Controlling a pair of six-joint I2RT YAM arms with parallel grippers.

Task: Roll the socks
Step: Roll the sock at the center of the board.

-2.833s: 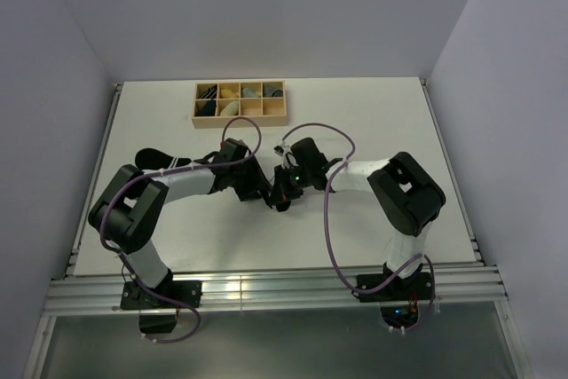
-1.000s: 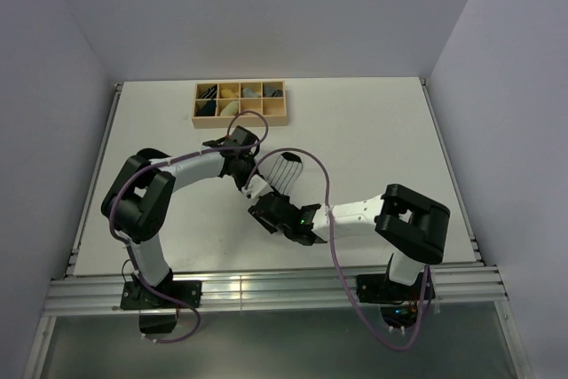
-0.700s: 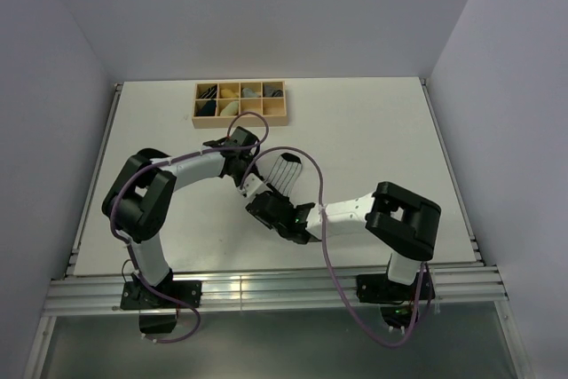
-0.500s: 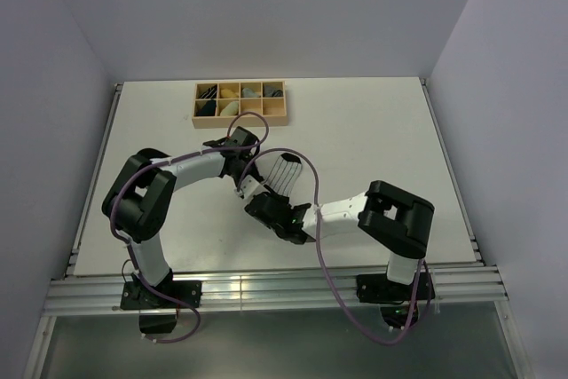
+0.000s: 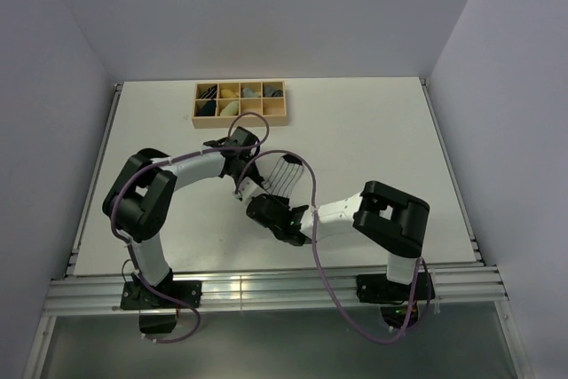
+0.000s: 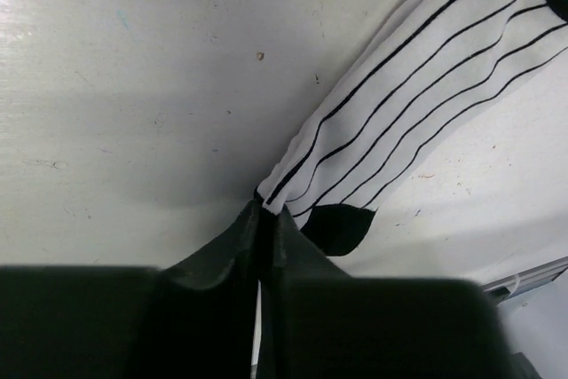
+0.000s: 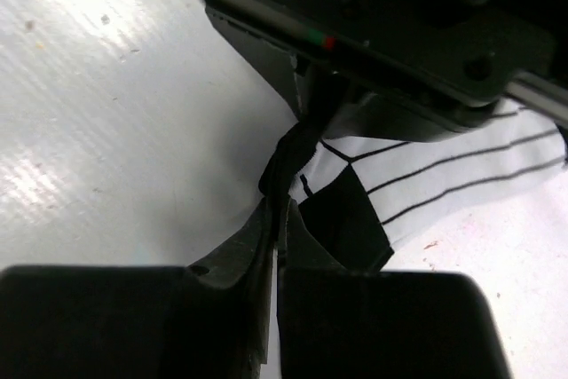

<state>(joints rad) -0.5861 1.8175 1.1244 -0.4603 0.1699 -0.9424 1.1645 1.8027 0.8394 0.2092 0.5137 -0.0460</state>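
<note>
The white sock with thin black stripes (image 5: pixel 286 170) lies flat on the table. In the left wrist view this sock (image 6: pixel 417 86) runs up to the right, with a black end patch (image 6: pixel 337 228) by the jaws. My left gripper (image 5: pixel 242 185) (image 6: pixel 263 210) is shut on its near edge. My right gripper (image 5: pixel 264 209) (image 7: pixel 284 206) is shut on a bunched black edge (image 7: pixel 288 161) of the same sock (image 7: pixel 461 175), right below the left gripper's body (image 7: pixel 399 33). A black sock partly shows behind the left arm.
A wooden compartment tray (image 5: pixel 278 116) with several sock rolls stands at the back left of the white table (image 5: pixel 382 130). Purple cables loop over both arms. Side walls close in the table on the left and right.
The right arm has swung round to the near side and slid left over the last few seconds. The striped sock now lies spread wider. The left gripper has hardly moved.
</note>
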